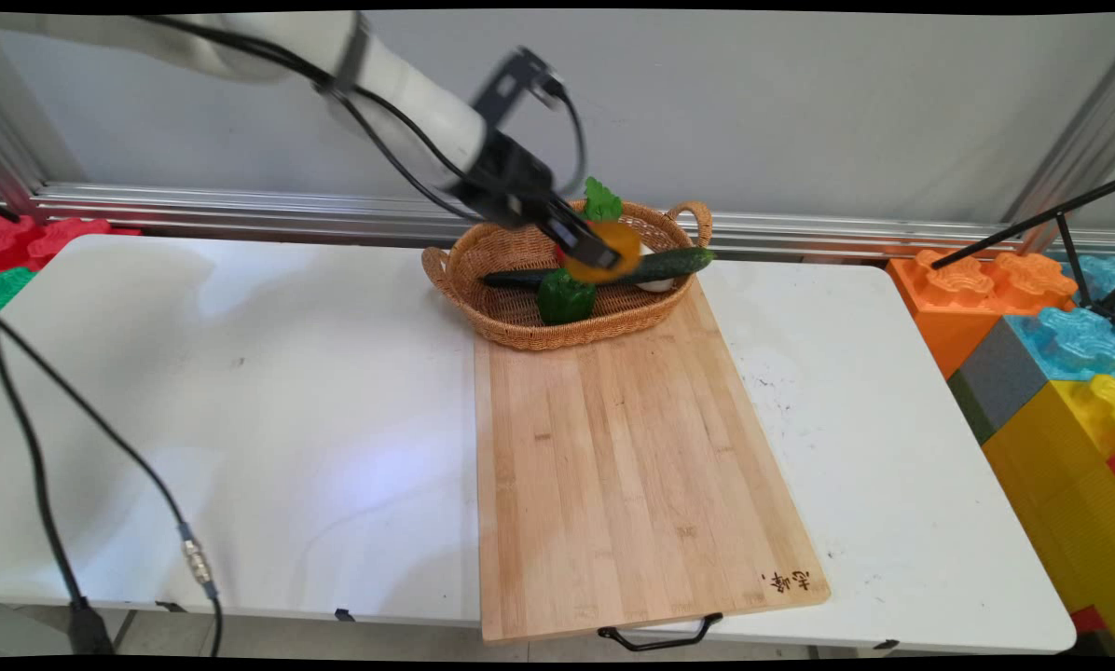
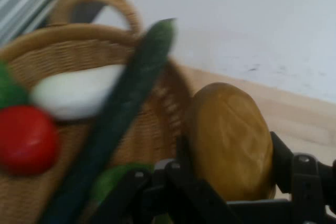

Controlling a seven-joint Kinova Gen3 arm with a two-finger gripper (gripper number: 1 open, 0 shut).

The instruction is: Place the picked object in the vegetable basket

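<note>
My gripper [image 1: 599, 253] is shut on an orange round fruit [image 1: 606, 253], held just above the wicker basket [image 1: 511, 321]. In the hand view the orange fruit [image 2: 231, 140] sits between my fingers [image 2: 181, 153], over the basket's rim [image 2: 176, 85]. A long dark cucumber [image 1: 679, 263] lies across the basket, with a green pepper [image 1: 565, 298] at its front, a leafy green [image 1: 600, 200] at the back and a white item [image 1: 653, 282] under the cucumber. The hand view also shows the cucumber [image 2: 123, 108], the white item [image 2: 76, 93] and a red round thing [image 2: 26, 139].
A wooden cutting board [image 1: 632, 466] lies on the white table [image 1: 240, 419] in front of the basket, with a black handle [image 1: 660, 638] at its near end. Large coloured blocks [image 1: 1052, 354] stand at the right, red and green ones [image 1: 26, 247] at the far left. A black cable [image 1: 101, 447] hangs left.
</note>
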